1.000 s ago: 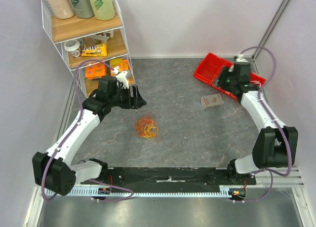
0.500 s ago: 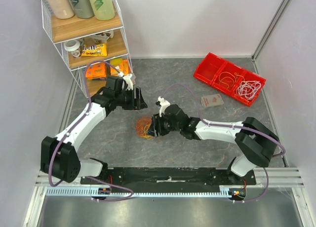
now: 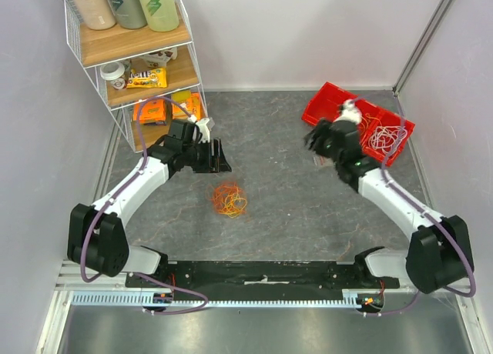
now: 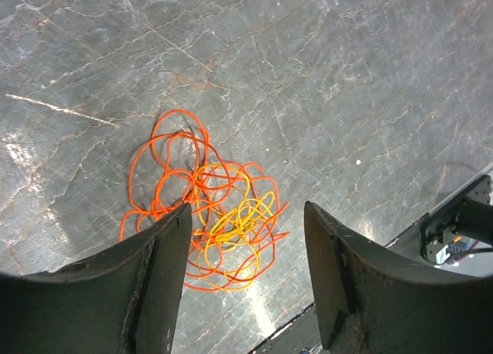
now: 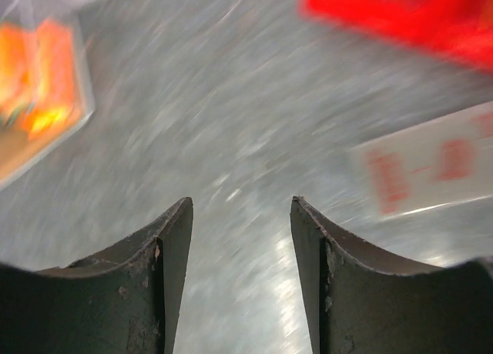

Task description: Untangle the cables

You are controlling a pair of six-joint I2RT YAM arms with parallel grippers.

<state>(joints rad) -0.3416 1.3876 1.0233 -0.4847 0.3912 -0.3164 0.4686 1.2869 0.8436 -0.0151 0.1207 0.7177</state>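
Note:
The cables (image 3: 229, 200) lie as a small tangle of orange and yellow loops on the grey table, close to my left gripper. In the left wrist view the cables (image 4: 204, 208) sit just beyond and between my dark fingers. My left gripper (image 3: 217, 157) hovers up and left of the tangle, open and holding nothing; its jaws (image 4: 246, 215) stand wide apart. My right gripper (image 3: 313, 141) is at the back right beside the red tray, open with nothing between its fingers (image 5: 241, 208). That view is smeared by motion.
A red tray (image 3: 323, 106) at the back right holds white and orange wire coils (image 3: 385, 137). A small card (image 5: 431, 169) lies on the table under my right arm. A wire shelf (image 3: 131, 71) with bottles and orange packets (image 3: 150, 110) stands at the back left.
The right arm was at the tangle half a second ago and has swung back beside the red tray. The left gripper has crept slightly right and its jaws have narrowed a little.

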